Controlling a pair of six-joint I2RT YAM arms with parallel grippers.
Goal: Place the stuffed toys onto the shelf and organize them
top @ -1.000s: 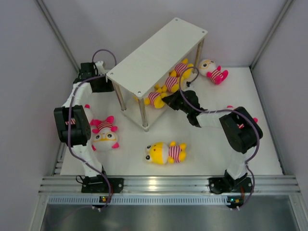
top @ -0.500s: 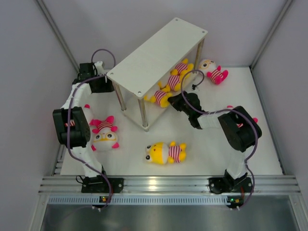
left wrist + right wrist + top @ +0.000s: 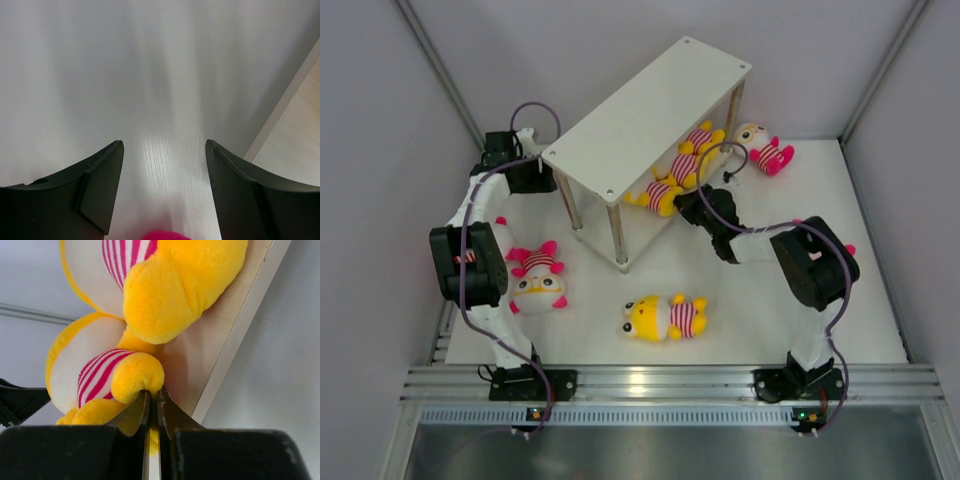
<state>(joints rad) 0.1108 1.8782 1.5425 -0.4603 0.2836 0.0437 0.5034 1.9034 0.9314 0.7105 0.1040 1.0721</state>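
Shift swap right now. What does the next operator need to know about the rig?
Left claw: open, empty.
Right claw: shut on a limb of a yellow plush toy in a striped shirt, at the lower-board edge of the white two-tier shelf with metal posts.
Done: two other yellow toys lie on that board.
Left, on the white table: front yellow toy, white-headed pink toy at left, another white-headed toy right of the shelf.

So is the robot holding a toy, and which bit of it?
Yes. The right gripper is pinched shut on a yellow stuffed toy, holding it by the tip of one yellow limb. The left gripper is open and holds nothing.
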